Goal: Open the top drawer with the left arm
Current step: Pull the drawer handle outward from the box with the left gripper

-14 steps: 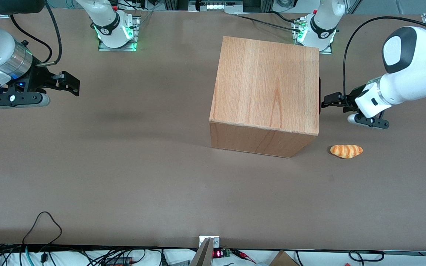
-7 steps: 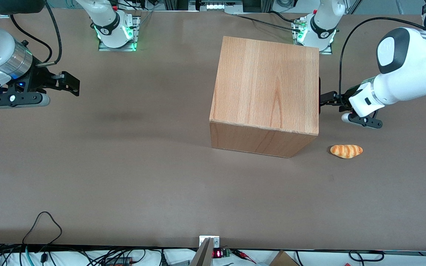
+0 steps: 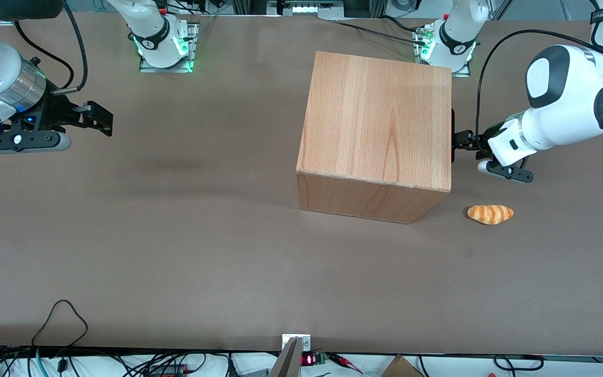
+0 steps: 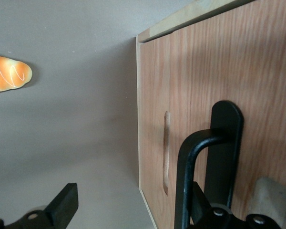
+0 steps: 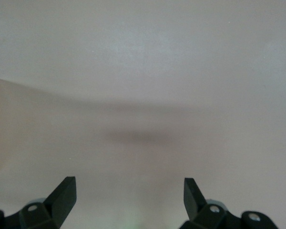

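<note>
Brown worktop [image 3: 176, 251] carries the cabinet [image 3: 380, 120]; at its drawer front [image 4: 229, 71] the left arm's claw [image 3: 462, 141] spreads wide astride the black handle [image 4: 200, 157], bread roll [image 3: 490, 213] nearby.

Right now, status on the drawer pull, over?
Left gripper at the cabinet front, fingers open, straddling the black bar handle. Top drawer shut, flush. Bread roll on the table nearer the front camera, clear of the pull.

Hand [image 3: 461, 142] at the cabinet [image 3: 377, 131] front; bread roll [image 3: 490, 214] lies nearby.
</note>
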Available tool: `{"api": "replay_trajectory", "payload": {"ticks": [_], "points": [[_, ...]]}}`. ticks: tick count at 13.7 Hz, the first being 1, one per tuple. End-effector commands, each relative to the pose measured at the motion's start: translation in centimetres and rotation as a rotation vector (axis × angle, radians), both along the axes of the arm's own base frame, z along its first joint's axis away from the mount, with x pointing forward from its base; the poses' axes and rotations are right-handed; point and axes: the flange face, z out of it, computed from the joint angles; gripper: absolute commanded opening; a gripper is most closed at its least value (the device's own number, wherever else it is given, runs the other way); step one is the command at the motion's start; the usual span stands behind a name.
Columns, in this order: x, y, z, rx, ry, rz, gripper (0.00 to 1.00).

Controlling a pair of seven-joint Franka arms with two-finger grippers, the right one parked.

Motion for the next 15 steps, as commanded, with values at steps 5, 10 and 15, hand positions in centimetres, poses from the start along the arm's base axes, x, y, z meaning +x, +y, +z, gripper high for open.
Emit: {"api": "replay_trajectory", "payload": {"ticks": [5,10,15], "points": [[0.2,5.5,-0.4,0.034,-0.011,0.040,1.00],[0.1,8.8,-0.3,0.068,-0.010,0.078,1.00],[-0.1,11.6,-0.2,0.113,-0.007,0.109,1.00]]}}
